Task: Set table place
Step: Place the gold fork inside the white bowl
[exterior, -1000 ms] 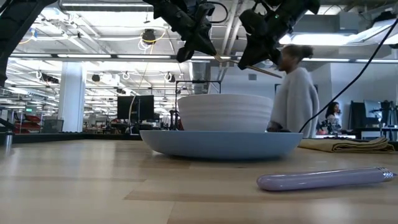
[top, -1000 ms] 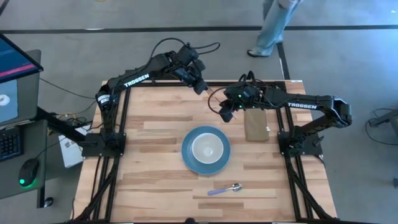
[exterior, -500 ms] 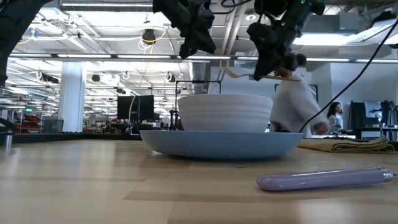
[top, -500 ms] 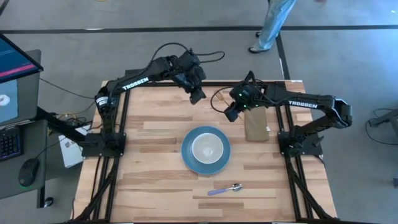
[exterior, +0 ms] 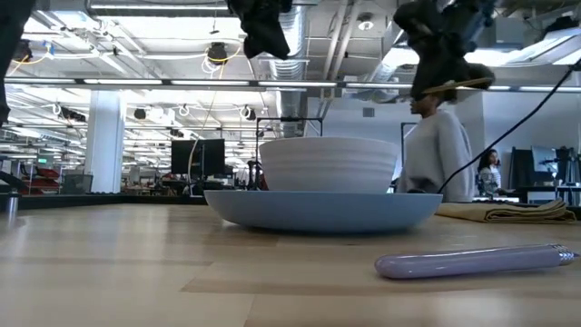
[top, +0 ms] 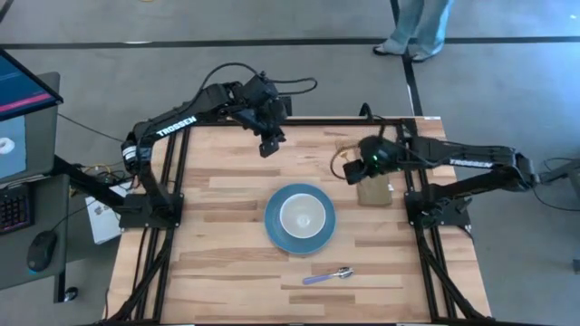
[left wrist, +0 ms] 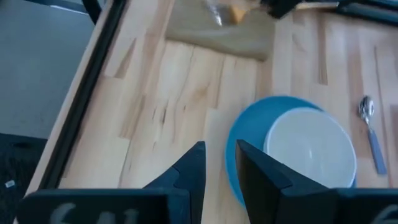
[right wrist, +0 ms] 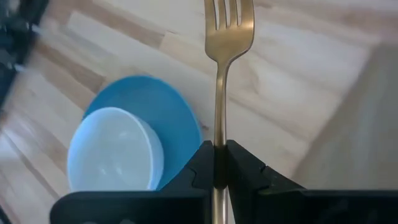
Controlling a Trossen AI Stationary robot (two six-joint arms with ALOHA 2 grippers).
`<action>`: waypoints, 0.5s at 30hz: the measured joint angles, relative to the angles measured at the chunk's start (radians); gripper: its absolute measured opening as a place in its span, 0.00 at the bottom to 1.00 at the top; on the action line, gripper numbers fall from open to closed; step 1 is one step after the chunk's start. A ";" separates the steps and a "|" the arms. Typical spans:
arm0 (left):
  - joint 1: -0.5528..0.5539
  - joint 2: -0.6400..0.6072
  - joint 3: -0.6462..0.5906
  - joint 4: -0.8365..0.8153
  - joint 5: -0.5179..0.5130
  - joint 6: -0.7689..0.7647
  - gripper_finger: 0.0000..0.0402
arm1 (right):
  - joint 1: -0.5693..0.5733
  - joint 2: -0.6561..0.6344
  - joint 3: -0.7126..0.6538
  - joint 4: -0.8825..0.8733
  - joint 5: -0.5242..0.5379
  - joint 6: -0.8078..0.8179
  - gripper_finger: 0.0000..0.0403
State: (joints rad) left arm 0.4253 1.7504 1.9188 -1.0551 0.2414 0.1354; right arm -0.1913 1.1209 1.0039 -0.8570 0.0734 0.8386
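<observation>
My right gripper [right wrist: 217,163], clamped on a gold fork [right wrist: 225,56] above the olive pad [top: 373,187], points its tines away from the blue plate [top: 275,224] and white bowl [top: 302,215] on the worktop [top: 217,244].

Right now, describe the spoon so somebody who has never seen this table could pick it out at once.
Start at the round blue plate with the white bowl in the middle of the light wooden table. On the side of the plate away from both grippers lies the spoon, flat on the wood and alone. Its pale lilac handle and silver bowl distinguish it from the gold fork held in the right gripper.
</observation>
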 joint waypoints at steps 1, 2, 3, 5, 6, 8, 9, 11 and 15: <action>0.000 -0.008 -0.014 -0.001 0.001 0.012 0.19 | 0.024 -0.021 -0.024 0.013 0.019 0.054 0.11; 0.000 -0.019 -0.033 0.004 0.001 0.026 0.19 | 0.050 -0.037 -0.046 0.022 0.037 0.104 0.11; 0.000 -0.035 -0.059 0.017 0.002 0.036 0.19 | 0.077 -0.051 -0.070 0.033 0.053 0.150 0.11; 0.000 -0.072 -0.124 0.063 0.009 0.051 0.19 | 0.138 -0.064 -0.112 0.064 0.093 0.237 0.11; 0.000 -0.096 -0.165 0.100 0.009 0.052 0.19 | 0.169 -0.062 -0.132 0.083 0.114 0.274 0.11; 0.000 -0.151 -0.267 0.188 0.008 0.040 0.19 | 0.228 -0.054 -0.171 0.117 0.155 0.355 0.11; 0.000 -0.183 -0.320 0.237 0.008 0.031 0.19 | 0.255 -0.048 -0.189 0.131 0.172 0.396 0.11; 0.001 -0.253 -0.437 0.341 0.007 0.015 0.19 | 0.312 -0.037 -0.227 0.170 0.208 0.489 0.11; 0.001 -0.388 -0.658 0.544 0.006 -0.065 0.19 | 0.429 -0.020 -0.305 0.270 0.304 0.686 0.11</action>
State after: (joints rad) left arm 0.4263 1.3627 1.2608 -0.5110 0.2479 0.0706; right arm 0.2381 1.1004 0.6989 -0.5867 0.3773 1.5251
